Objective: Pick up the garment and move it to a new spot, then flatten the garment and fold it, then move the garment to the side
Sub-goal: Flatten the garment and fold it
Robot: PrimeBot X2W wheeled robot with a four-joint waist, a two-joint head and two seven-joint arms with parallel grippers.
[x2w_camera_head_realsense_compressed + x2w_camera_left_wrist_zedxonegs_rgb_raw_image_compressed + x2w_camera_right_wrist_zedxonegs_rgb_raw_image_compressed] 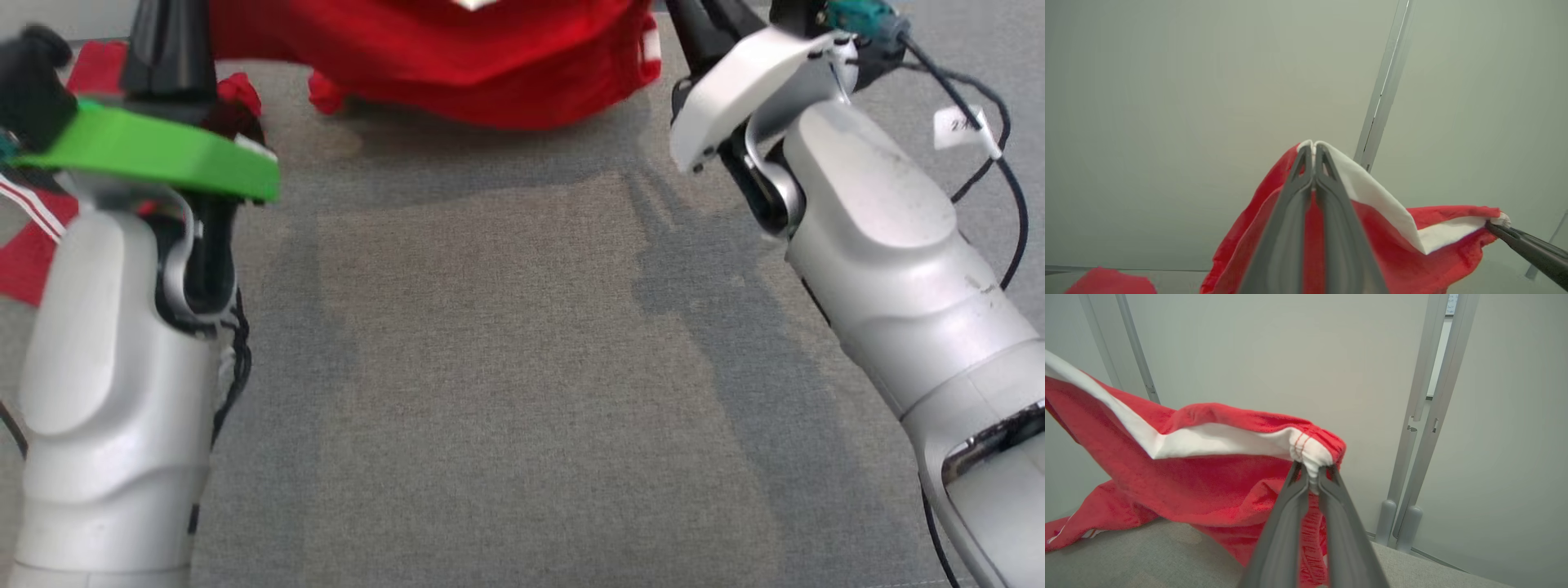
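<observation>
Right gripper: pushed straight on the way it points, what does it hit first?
Beyond the garment pinched in the right gripper, probably the pale wall panel; its distance is unclear.

Grey woven fabric surface [522, 392] is covering the work area; soft shadows are lying across its far half. A plain pale wall [1167, 102] is standing behind, evenly lit. A slim grey metal post [1386, 81] is running up the wall. In the right wrist view, twin posts [1429, 416] are rising from rounded feet beyond the surface's edge, and thinner rails [1133, 347] are slanting at upper left.
</observation>
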